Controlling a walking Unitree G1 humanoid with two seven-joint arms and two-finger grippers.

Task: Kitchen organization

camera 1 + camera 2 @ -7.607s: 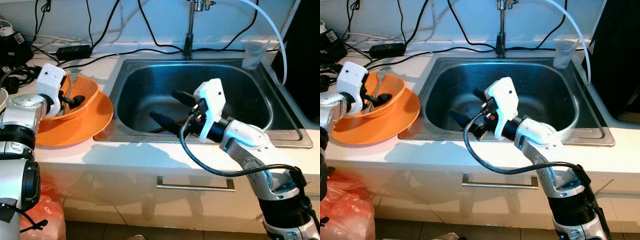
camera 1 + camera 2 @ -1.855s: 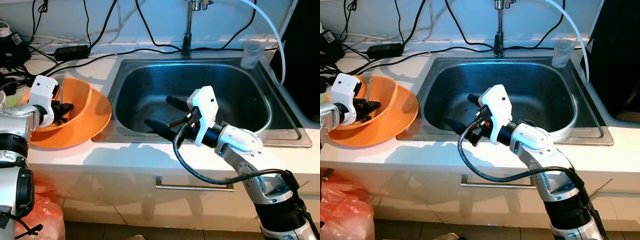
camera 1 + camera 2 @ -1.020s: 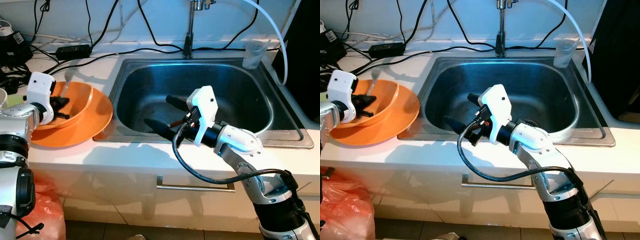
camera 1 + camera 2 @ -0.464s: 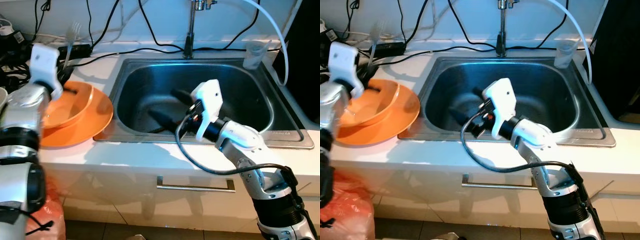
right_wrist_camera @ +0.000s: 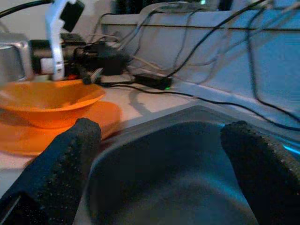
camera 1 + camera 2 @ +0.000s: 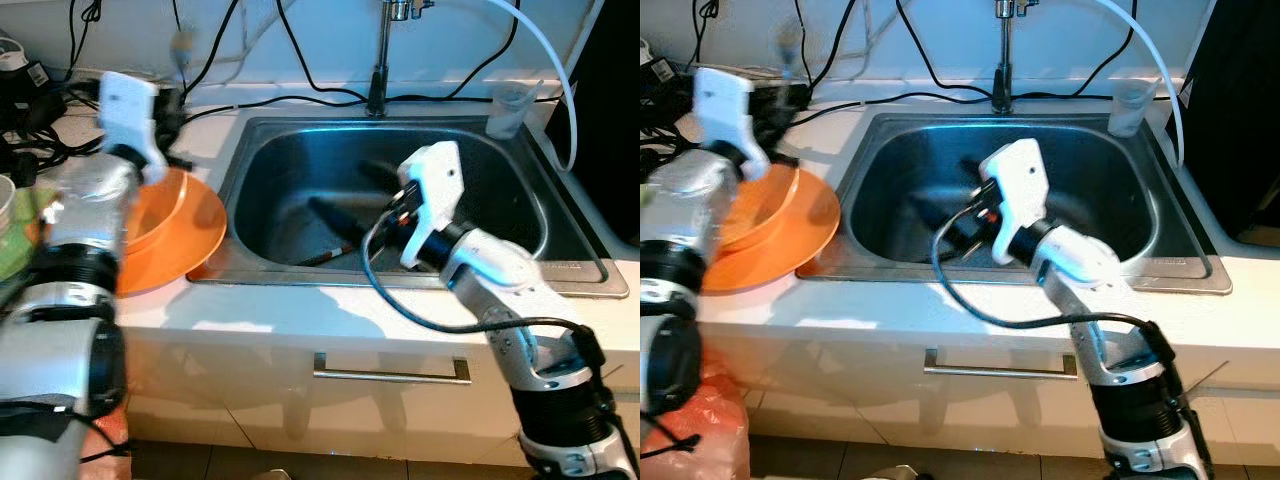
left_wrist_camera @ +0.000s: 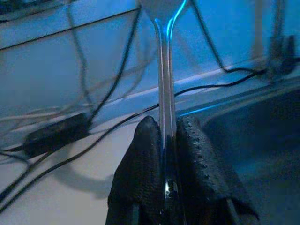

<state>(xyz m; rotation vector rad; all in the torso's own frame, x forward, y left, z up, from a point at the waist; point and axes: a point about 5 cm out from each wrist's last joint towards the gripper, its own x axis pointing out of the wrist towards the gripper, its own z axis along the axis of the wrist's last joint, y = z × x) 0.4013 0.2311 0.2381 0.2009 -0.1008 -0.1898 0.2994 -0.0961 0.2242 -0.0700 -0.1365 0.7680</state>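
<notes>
Black cables (image 6: 250, 100) crowd the counter behind the orange bowl (image 6: 150, 215); the sink (image 6: 290, 160) basin lies open.

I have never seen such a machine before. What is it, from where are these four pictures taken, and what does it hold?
This is a humanoid robot at a kitchen counter. Two pictures come from its head, looking down; two come from cameras on its wrists, looking along the black fingers. The left pincer is shut on a thin metal utensil, raised above an orange bowl that sits on an orange plate. Its top end is blurred, so I cannot name it surely. The right pincer is open, holds nothing, and hangs over the steel sink. Black cables lie along the counter behind.
</notes>
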